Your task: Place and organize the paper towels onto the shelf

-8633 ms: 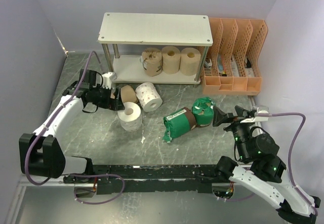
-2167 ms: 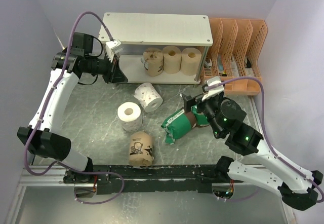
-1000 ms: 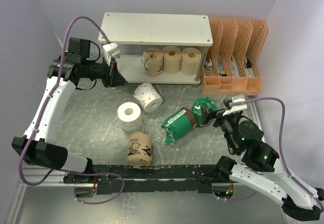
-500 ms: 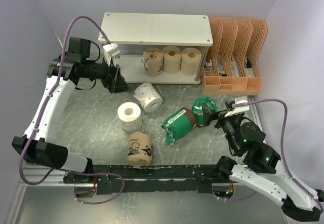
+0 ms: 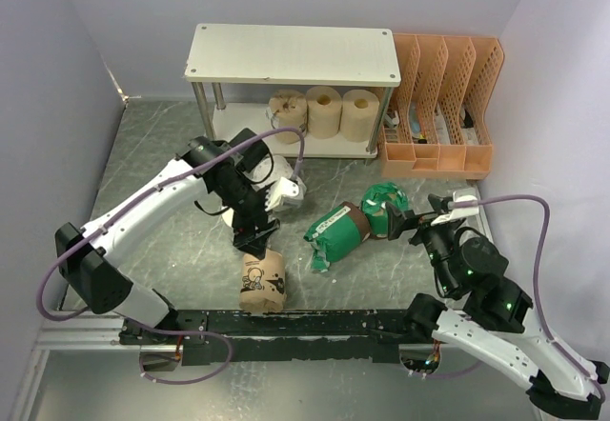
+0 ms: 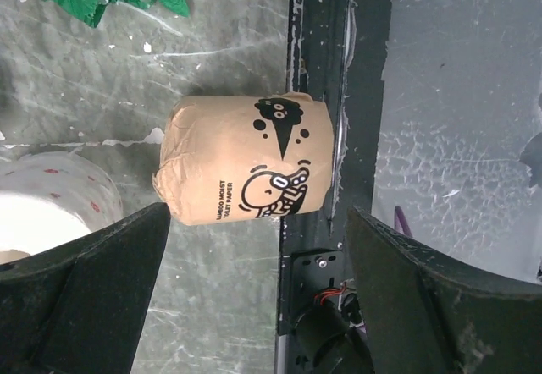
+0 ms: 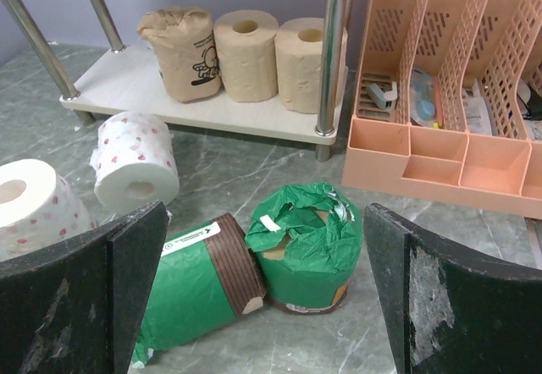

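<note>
Brown paper wraps the labelled roll (image 5: 262, 280). It lies on its side on the counter (image 5: 152, 135), long axis near-far, its near end just beside the black rail (image 5: 315, 321). The left wrist view and the top external view resolve its cartoon print. Only the right wrist view shows the dotted white roll (image 7: 135, 167) lying with its core facing near, and the second white roll (image 7: 30, 200) upright.

The left arm (image 5: 143, 207) arches in from near left, wrist pitched down. The left end effector (image 5: 257, 243) hangs over the labelled roll, jaws wide, empty. The right end effector (image 5: 403, 221) sits higher, also wide and empty, and faces the lying green-wrapped roll (image 5: 338, 235) and the upright green-wrapped roll (image 5: 384, 207).

The row of three tan rolls (image 5: 322, 111) stands on the lower tier of the shelf (image 5: 291, 54).
</note>
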{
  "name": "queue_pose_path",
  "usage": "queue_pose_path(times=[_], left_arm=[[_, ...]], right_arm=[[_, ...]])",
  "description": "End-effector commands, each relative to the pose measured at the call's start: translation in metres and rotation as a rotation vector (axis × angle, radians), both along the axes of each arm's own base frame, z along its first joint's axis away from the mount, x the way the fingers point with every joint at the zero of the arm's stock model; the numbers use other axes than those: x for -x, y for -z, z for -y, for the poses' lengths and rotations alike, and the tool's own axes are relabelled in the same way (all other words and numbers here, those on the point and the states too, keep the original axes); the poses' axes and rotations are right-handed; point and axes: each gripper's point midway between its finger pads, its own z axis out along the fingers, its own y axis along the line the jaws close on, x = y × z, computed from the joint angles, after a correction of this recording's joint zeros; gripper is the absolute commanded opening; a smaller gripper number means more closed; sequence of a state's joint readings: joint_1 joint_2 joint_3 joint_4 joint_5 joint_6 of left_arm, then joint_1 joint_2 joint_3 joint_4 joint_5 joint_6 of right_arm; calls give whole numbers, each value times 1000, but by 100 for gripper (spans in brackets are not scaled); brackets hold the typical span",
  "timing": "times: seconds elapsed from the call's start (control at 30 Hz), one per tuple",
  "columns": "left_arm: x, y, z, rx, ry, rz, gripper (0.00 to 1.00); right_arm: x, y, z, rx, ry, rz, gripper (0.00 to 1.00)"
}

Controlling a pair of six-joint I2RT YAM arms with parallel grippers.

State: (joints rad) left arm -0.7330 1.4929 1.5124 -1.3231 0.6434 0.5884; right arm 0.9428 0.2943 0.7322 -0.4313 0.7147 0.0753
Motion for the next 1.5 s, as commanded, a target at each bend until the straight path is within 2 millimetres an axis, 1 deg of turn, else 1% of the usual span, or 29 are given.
queue_pose_path(times=[0.0, 0.1, 0.17, 0.23, 0.3, 0.37, 0.47, 0.6, 0.8, 1.07, 1.27, 1.3, 1.37, 1.4, 1.47], left_arm=[[0, 15, 4, -12, 74, 36, 95], [-15, 33, 11, -39, 73, 95, 95], [-18, 41, 14, -56, 97, 83, 95], [-14, 48, 16, -75, 126, 18, 95], [-4, 55, 17, -92, 157, -63, 95], [2, 66, 16, -123, 174, -118, 95], [5, 81, 13, -157, 180, -135, 95], [6, 97, 10, -178, 177, -143, 95], [18, 108, 6, -209, 197, -206, 95], [19, 132, -4, -284, 187, -190, 95], [22, 137, -8, -320, 189, -210, 95], [23, 137, -9, -325, 195, -215, 100], [24, 135, -9, -328, 204, -223, 96], [25, 133, -9, -325, 208, -226, 91], [27, 128, -7, -320, 219, -235, 73]], right_arm=[[3, -4, 6, -41, 12, 27, 100], [5, -5, 10, -57, 15, 40, 100], [5, -6, 12, -63, 23, 49, 100], [5, -6, 13, -62, 27, 47, 100], [4, -5, 11, -57, 26, 44, 100], [3, -3, 9, -48, 21, 39, 100], [3, -3, 9, -44, 20, 41, 100], [5, -6, 11, -57, 14, 54, 100], [8, -9, 14, -76, 6, 70, 100], [10, -10, 13, -81, -7, 78, 100], [11, -11, 13, -84, -13, 84, 100], [11, -11, 13, -85, -13, 85, 100], [12, -12, 14, -88, -12, 88, 100], [12, -12, 15, -90, -11, 89, 100], [12, -12, 15, -92, -11, 90, 100]])
